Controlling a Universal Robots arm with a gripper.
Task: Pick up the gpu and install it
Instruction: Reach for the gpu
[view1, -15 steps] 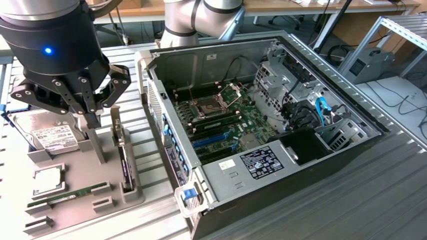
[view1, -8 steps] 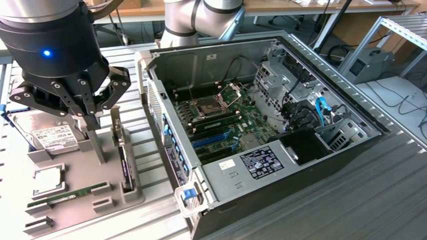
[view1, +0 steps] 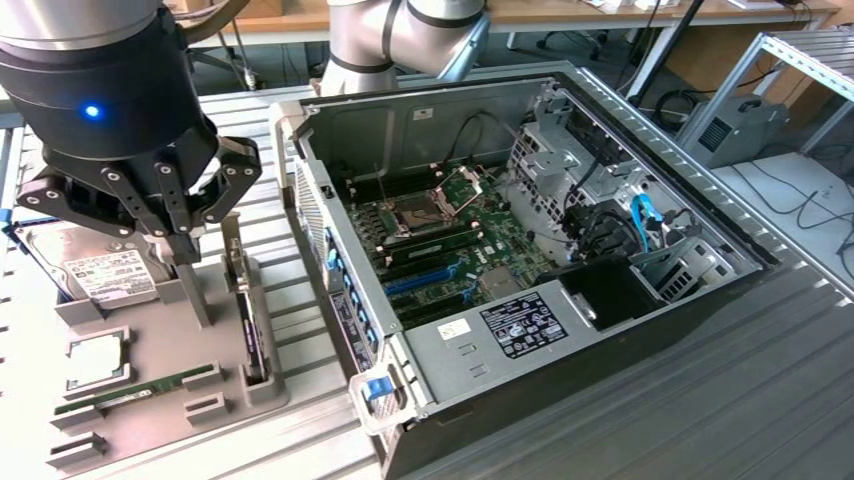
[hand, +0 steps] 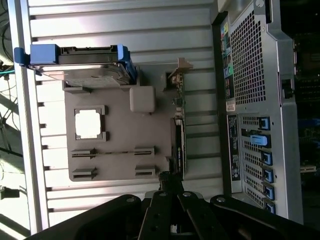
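Observation:
The gpu (view1: 244, 312) stands on edge in a slot along the grey holder tray's (view1: 147, 335) side nearest the computer case. It is a thin card with a dark face and a silver bracket at its far end. In the wrist view the gpu (hand: 179, 137) shows as a narrow strip at the tray's (hand: 120, 130) edge. My gripper (view1: 180, 240) hangs above the tray, slightly to the exterior view's left of the card and not touching it. Its fingers are shut with nothing between them. In the wrist view the gripper (hand: 169, 176) sits close to the card's near end.
The open computer case (view1: 534, 260) lies to the exterior view's right, motherboard (view1: 447, 235) exposed. On the tray are a hard drive (view1: 104, 272) in a blue caddy (hand: 75, 52), a square processor (view1: 94, 360), a memory stick (view1: 134, 388) and a grey post (view1: 194, 292). Slatted metal table (hand: 125, 25) underneath.

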